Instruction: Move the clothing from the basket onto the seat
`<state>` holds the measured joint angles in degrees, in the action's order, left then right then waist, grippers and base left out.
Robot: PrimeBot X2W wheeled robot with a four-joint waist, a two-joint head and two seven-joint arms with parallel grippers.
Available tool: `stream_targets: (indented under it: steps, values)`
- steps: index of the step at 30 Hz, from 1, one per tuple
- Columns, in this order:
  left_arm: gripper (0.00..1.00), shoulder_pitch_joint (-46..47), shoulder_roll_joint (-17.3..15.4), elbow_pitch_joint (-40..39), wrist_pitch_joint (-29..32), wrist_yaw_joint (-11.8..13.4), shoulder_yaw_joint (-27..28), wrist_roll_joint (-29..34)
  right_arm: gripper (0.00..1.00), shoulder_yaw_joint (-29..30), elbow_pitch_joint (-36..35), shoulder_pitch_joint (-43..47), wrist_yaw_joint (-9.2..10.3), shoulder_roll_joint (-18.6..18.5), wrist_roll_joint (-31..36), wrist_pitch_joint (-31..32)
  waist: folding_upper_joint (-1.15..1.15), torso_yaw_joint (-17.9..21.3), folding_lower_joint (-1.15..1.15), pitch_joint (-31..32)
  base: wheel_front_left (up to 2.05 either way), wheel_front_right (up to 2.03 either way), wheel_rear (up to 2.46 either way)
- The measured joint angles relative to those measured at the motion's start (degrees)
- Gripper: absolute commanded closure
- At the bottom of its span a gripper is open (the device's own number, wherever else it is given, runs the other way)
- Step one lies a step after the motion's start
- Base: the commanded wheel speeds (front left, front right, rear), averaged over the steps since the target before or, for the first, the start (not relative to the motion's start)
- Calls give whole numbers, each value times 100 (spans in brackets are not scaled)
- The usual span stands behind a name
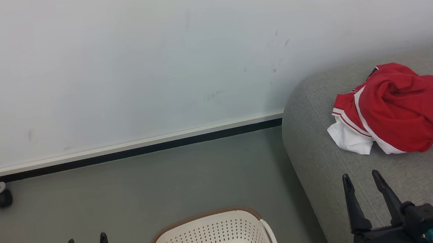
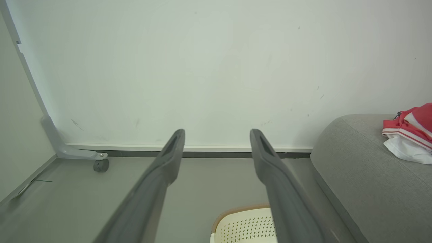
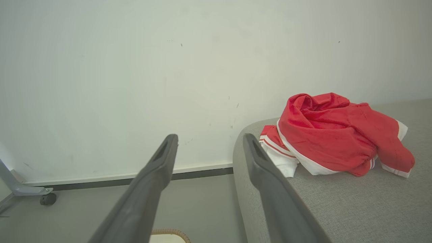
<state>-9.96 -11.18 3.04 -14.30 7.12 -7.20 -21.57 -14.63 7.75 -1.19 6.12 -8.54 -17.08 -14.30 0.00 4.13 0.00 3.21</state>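
Clothing (image 1: 407, 108) on seat (image 1: 321, 159); basket (image 1: 210, 233) on floor (image 1: 128, 192), left of seat

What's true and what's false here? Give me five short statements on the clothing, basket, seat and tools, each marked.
1. The clothing lies on the seat. True.
2. The basket stands on the seat. False: it stands on the floor, beside the seat.
3. The right tool is shut on the clothing. False: it is open, holds nothing and is apart from the clothing.
4. The left tool is open and holds nothing. True.
5. The clothing is folded flat. False: it lies in a crumpled heap.
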Motion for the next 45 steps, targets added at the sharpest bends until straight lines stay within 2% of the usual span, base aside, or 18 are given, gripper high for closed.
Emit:
stream_targets:
  steps: [13,14,22,45]
  values:
    - [0,0,22,-87,0,0,77,118,0,30,-104,0,43,0,7,-1,0,-42,0,-45,0,0,0]
    - [100,-1,40,-34,7,-2,69,109,100,21,-53,5,42,13,1,10,0,-42,0,-45,0,0,0]
    - [100,-104,215,331,64,-20,21,26,100,-10,336,318,31,101,-83,65,0,-46,0,-51,0,0,0]
    - [100,177,355,559,572,-339,330,-1626,100,548,474,175,-271,216,-1839,572,0,-138,0,-121,0,0,0]
